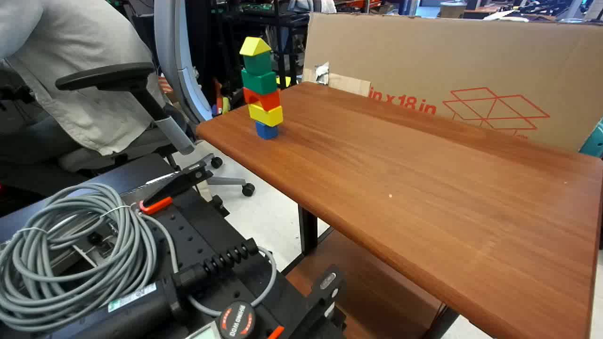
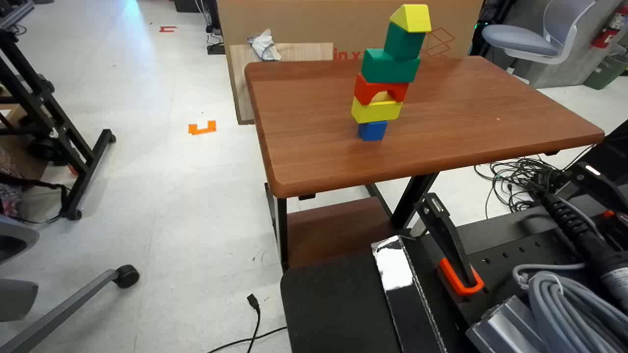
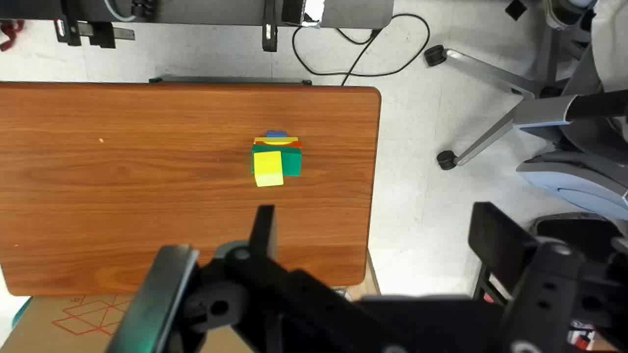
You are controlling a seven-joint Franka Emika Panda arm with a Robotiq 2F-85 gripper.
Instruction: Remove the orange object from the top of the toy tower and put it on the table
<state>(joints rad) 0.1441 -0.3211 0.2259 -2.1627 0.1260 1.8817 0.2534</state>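
The orange object is a yellow roof-shaped block [image 1: 255,46] [image 2: 413,18] on top of the toy tower [image 1: 260,84] [image 2: 390,66]. Below it are two green blocks, a red arch, a yellow block and a blue block at the base. The tower stands near one end of the reddish-brown table [image 1: 400,188] [image 2: 304,122]. In the wrist view, the yellow top block [image 3: 268,169] and the tower's green block [image 3: 292,162] show from above. My gripper [image 3: 375,205] is wide open and empty, with the tower beyond its left finger. The gripper is out of view in both exterior views.
A large cardboard box [image 1: 424,61] [image 2: 304,19] stands along the table's far long side. A black bench with coiled grey cable [image 1: 94,254] and clamps lies across a gap from the table. An office chair [image 3: 539,113] stands off the table's end.
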